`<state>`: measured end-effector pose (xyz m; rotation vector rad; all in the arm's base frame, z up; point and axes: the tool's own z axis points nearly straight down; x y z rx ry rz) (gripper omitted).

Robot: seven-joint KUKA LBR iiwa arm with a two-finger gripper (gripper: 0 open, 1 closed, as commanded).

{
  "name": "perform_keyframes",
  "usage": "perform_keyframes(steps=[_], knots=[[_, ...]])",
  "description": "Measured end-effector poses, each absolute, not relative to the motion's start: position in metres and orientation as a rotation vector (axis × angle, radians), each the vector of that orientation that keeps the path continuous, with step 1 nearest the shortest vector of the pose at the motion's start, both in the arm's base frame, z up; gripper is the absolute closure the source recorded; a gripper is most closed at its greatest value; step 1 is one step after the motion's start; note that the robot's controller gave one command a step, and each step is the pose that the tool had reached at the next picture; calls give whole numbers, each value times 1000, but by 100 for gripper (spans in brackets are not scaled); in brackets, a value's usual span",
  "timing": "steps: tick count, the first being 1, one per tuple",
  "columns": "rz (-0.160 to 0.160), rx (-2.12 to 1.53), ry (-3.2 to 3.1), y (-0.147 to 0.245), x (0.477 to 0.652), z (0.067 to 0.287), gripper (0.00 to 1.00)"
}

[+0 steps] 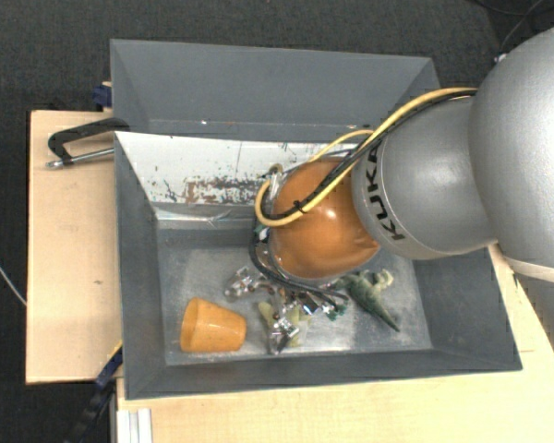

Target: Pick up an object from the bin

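Gripper (288, 301) sits low in the bin (137, 275), down near the floor and a little toward the front edge from the middle; its state cannot be told, since the rounded orange cover (305, 233) on the wrist hides part of it from the camera; whether anything is held cannot be told either. Its silvery metal fingers show as a small tangle, spreading from beneath the cover toward the front edge; a pale yellow-green object beneath them is what the gripper is over, and it is too hidden to name. A yellow cable (369, 141) loops over the cover and runs back along the grey arm (434, 183), which reaches in across the bin's right edge and covers the back right corner. Just right of the tangle, a dark green pointed thing (377, 305) lies flat on the floor, its tip aimed toward the front right corner; its paler upper end lies close beside the cover's rim. Left of the tangle and apart from it, an orange cup (212, 327) lies on its side near the front left corner, close to the front edge; it touches nothing else on the floor. Rust-brown speckles (212, 190) mark the pale back wall, well behind the gripper and to its left.
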<state>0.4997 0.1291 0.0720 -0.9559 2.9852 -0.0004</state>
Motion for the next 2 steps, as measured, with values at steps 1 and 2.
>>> perform_keyframes(steps=[1, 2], knots=[[-6, -852, 3016, 42, 526, 102, 0], [5, -549, 3087, 13, 507, 72, 0]])
